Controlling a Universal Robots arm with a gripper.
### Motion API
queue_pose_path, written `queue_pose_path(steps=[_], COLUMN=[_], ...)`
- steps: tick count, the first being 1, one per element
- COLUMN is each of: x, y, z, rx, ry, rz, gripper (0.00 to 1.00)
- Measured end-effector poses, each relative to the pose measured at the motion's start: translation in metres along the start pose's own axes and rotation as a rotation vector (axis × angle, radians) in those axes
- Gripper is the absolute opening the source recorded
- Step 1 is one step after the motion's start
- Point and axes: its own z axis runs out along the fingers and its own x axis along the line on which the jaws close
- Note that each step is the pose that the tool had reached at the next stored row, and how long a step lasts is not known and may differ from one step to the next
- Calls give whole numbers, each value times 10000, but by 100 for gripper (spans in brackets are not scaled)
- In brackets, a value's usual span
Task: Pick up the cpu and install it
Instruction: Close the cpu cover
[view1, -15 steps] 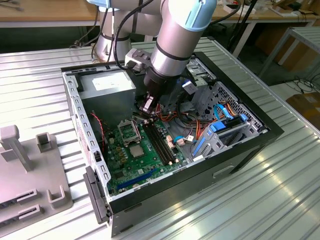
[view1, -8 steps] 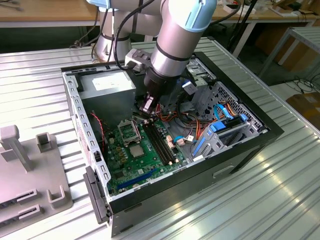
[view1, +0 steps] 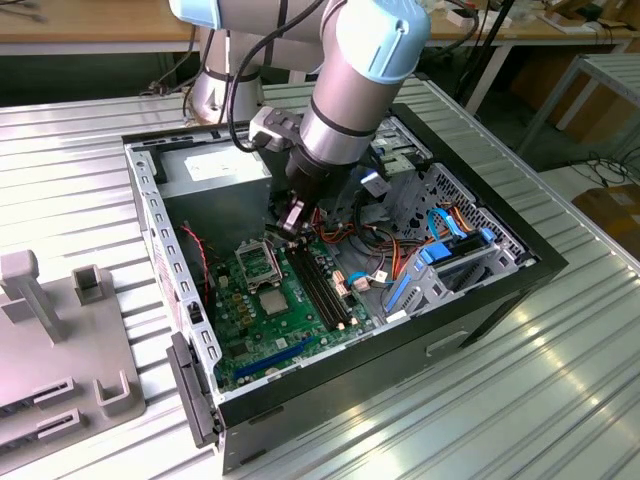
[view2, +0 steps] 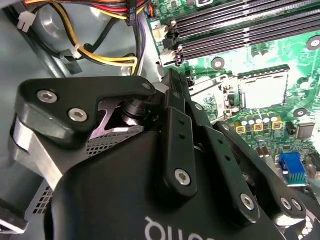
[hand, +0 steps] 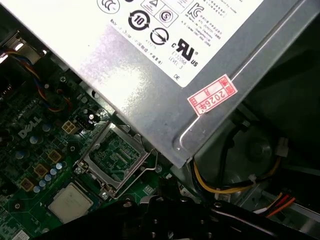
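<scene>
The cpu (hand: 70, 202) lies flat on the motherboard (view1: 262, 335), just beside the open socket frame (hand: 112, 161) and clear of the tool (view1: 291, 218), which hangs above the board. The tool is closed. Hazards: the thin, flat chip offers little edge and may slip or tilt; a tilted placement could damage the socket contacts; the nearby yellow cables (hand: 225, 187) and power supply (hand: 150, 65) could snag the arm.

exterior: high, mid-range, angled down on whole case (view1: 158, 240); arm (view1: 350, 90) enters at 12 o'clock
first wrist: close, faces power supply (hand: 150, 75)
second wrist: close, looks past gripper (view2: 172, 85)
shared: socket frame (hand: 115, 159), all three
</scene>
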Motion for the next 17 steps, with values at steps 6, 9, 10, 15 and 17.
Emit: queue_pose_path(steps=[6, 9, 10, 15, 17], x=[0, 0, 0, 0, 1], y=[0, 0, 0, 0, -1], z=[1, 1, 0, 1, 3], rx=[-184, -216, -242, -248, -249], ry=[-170, -200, -223, -229, -229], rz=[-20, -24, -27, -28, -27], gripper=[11, 11, 11, 11, 11])
